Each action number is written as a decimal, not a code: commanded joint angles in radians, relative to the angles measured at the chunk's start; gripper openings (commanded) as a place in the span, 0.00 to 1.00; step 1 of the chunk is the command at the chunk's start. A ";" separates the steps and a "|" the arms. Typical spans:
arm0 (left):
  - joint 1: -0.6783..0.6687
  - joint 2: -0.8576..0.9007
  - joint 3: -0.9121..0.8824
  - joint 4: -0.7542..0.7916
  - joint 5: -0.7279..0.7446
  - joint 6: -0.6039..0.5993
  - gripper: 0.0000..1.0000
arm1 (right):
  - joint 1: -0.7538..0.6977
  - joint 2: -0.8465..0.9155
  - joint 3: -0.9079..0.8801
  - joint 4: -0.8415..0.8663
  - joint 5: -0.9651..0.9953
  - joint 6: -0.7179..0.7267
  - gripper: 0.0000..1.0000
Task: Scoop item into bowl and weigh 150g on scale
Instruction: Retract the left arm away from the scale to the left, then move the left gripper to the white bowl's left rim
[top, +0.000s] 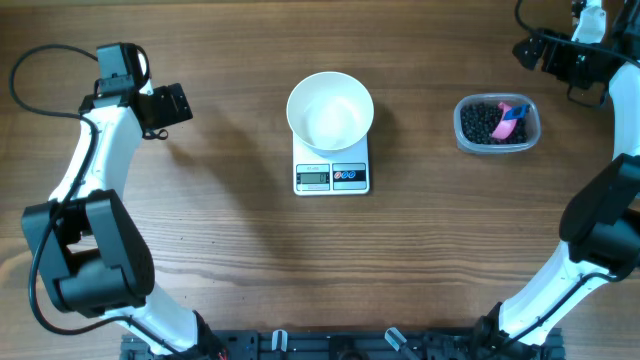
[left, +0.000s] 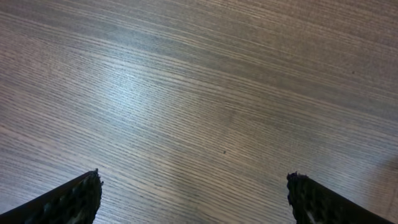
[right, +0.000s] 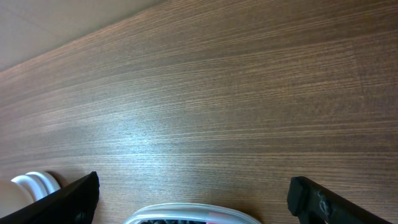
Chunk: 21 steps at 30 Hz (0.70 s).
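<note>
The left gripper (top: 166, 104) has its jaws spread wide with nothing between them. Its wrist view shows only bare table (left: 205, 93) ahead of the fingers. The bowl (top: 330, 110) lies well off to that gripper's right, far from its jaws. It stands on the scale (top: 332, 177), whose display faces the robot's base, and it looks empty.

Further right sits a clear tub (top: 464, 137) holding the item (top: 481, 122), a dark heap of beans too many to count. A pink scoop (top: 510, 121) lies on the heap. Its long axis slants from the tub's far right corner down toward the near left. Which end is the handle cannot be told.

The right gripper (top: 535, 52) is also fully parted and holds nothing. It hangs beyond the tub's far side, near it but not touching. In the right wrist view the tub's rim (right: 186, 210) shows at the bottom edge, centred between the two fingers. So the tub lies just under and ahead of those jaws.

The coming move is probably the left arm drawing away to the left, while the right arm, clearly the nearer to the scoop, stays still. Its jaws would likely need to turn across the scoop's slant before closing.

Counted: two grippers, one bowl, one scale, one tub, one scoop.
</note>
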 joint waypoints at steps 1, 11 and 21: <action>0.003 0.002 0.000 -0.005 0.061 0.017 1.00 | 0.006 0.012 0.017 0.002 0.006 0.000 1.00; 0.004 -0.219 0.188 -0.102 0.505 0.423 1.00 | 0.006 0.012 0.017 0.002 0.006 0.001 1.00; -0.103 -0.270 0.380 -0.690 0.649 0.991 1.00 | 0.006 0.012 0.017 0.002 0.006 0.001 1.00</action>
